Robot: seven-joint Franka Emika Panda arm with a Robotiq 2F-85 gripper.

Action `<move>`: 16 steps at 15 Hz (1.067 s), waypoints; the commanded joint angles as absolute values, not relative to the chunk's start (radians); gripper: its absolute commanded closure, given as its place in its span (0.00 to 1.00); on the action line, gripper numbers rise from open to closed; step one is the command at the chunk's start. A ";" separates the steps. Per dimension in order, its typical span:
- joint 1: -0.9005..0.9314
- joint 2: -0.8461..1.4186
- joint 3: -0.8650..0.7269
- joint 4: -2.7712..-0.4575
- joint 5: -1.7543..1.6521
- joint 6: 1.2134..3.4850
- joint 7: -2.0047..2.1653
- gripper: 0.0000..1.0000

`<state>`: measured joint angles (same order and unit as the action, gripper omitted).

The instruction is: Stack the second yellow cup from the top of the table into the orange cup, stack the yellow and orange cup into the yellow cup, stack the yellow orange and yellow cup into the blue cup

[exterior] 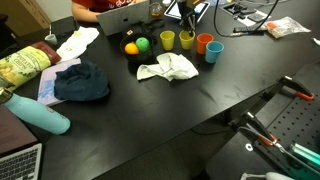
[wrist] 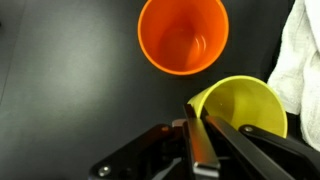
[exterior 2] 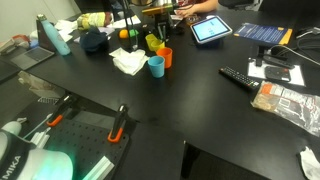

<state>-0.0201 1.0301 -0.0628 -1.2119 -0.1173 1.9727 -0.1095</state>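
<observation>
On the black table (exterior: 180, 100), my gripper (wrist: 203, 118) is shut on the rim of the golden yellow cup (wrist: 245, 103), one finger inside and one outside. In both exterior views the gripper (exterior: 188, 22) (exterior 2: 156, 22) comes down from above onto this cup (exterior: 187, 41) (exterior 2: 153, 42). The orange cup (wrist: 183, 35) stands open and empty just beside it and shows in both exterior views (exterior: 204, 43) (exterior 2: 166, 57). The paler lemon-yellow cup (exterior: 167, 40) stands on the other side. The light blue cup (exterior: 213, 52) (exterior 2: 156, 66) stands next to the orange cup.
A crumpled white cloth (exterior: 168, 68) (wrist: 300, 50) lies close to the cups. An orange ball (exterior: 131, 47) and a green ball (exterior: 143, 44) sit nearby. A dark blue cloth (exterior: 82, 82), a teal bottle (exterior: 40, 113), a tablet (exterior 2: 211, 30) and a remote (exterior 2: 238, 77) are farther off.
</observation>
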 commanded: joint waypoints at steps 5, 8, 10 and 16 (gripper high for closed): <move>-0.040 0.868 -0.061 -1.269 -0.122 1.811 -0.121 0.98; -0.056 0.819 -0.048 -1.291 -0.112 1.679 -0.152 0.98; -0.057 0.801 -0.043 -1.316 -0.117 1.622 -0.165 0.98; -0.044 0.825 -0.055 -1.368 -0.143 1.690 -0.123 0.98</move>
<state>-0.0486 0.8368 -0.0516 -1.3266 -0.1168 1.6427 -0.1469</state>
